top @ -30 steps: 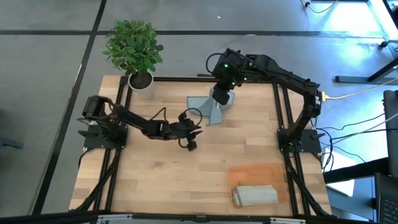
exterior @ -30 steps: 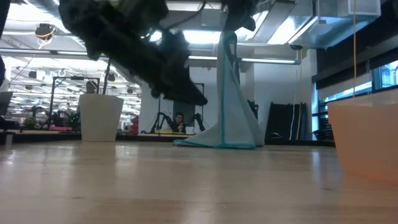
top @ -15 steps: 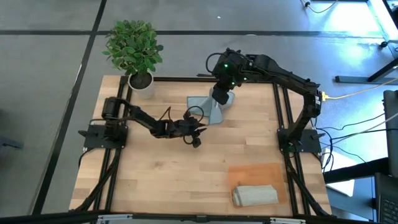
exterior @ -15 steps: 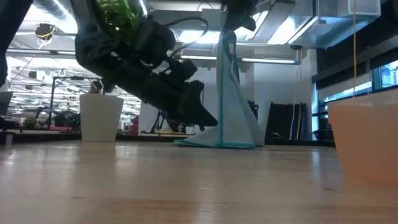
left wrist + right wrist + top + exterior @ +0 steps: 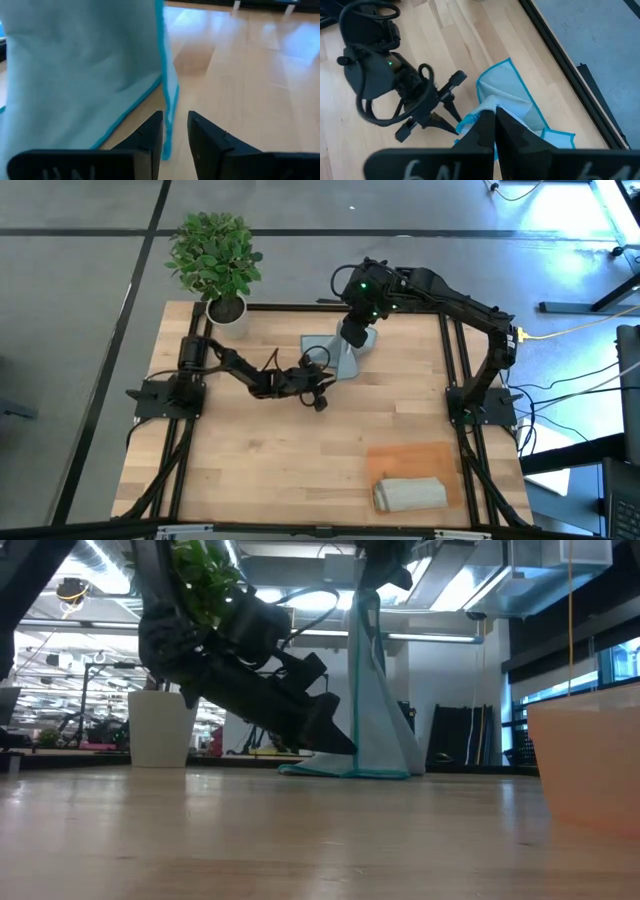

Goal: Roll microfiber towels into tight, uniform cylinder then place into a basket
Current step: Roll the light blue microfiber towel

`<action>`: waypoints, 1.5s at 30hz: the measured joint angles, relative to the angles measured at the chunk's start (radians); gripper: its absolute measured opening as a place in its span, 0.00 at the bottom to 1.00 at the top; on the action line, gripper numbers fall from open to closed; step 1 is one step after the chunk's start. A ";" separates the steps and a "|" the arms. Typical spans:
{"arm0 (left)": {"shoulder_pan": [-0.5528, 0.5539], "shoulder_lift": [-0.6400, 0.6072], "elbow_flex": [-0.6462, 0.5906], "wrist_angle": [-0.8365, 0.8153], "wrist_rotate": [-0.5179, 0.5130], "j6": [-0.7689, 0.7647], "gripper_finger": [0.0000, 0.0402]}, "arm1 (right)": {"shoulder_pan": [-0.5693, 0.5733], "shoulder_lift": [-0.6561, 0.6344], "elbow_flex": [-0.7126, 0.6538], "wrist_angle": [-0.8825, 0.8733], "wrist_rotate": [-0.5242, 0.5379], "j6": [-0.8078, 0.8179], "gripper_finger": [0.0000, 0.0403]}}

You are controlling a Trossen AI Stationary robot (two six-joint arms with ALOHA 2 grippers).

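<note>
No readable writing anywhere. Left gripper point(image 5: 318, 385) centre frame, jaws narrowly parted astride hanging edge of blue towel point(image 5: 335, 358). Right gripper point(image 5: 352, 332) upper centre, pinching towel top. Beige towel point(image 5: 410, 493) rolled on basket point(image 5: 440, 458), lower right.

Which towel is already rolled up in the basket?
The grey-beige towel, rolled in the orange basket. The pale blue towel hangs unrolled, pinched in the right gripper.
</note>
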 joint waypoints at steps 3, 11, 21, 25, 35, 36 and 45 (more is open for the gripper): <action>0.017 0.000 0.000 -0.002 -0.001 0.000 0.20 | 0.000 0.000 0.000 0.000 0.000 -0.001 0.01; 0.045 0.000 0.000 0.009 0.118 0.002 0.20 | 0.000 0.000 0.000 -0.001 0.000 0.002 0.01; 0.045 0.084 0.036 0.028 0.122 0.013 0.20 | 0.000 -0.001 0.001 -0.001 0.001 0.008 0.01; 0.045 0.102 0.069 0.027 0.123 0.029 0.20 | 0.000 -0.001 0.001 -0.002 0.001 0.023 0.01; 0.065 0.100 0.115 -0.062 0.137 0.057 0.09 | 0.000 -0.001 0.001 -0.002 0.001 0.025 0.01; 0.068 0.096 0.116 -0.074 0.153 0.039 0.05 | 0.000 -0.001 0.001 -0.002 0.001 0.025 0.01; 0.107 -0.028 0.120 -0.215 0.291 -0.073 0.00 | 0.000 -0.001 0.001 -0.038 0.001 0.020 0.01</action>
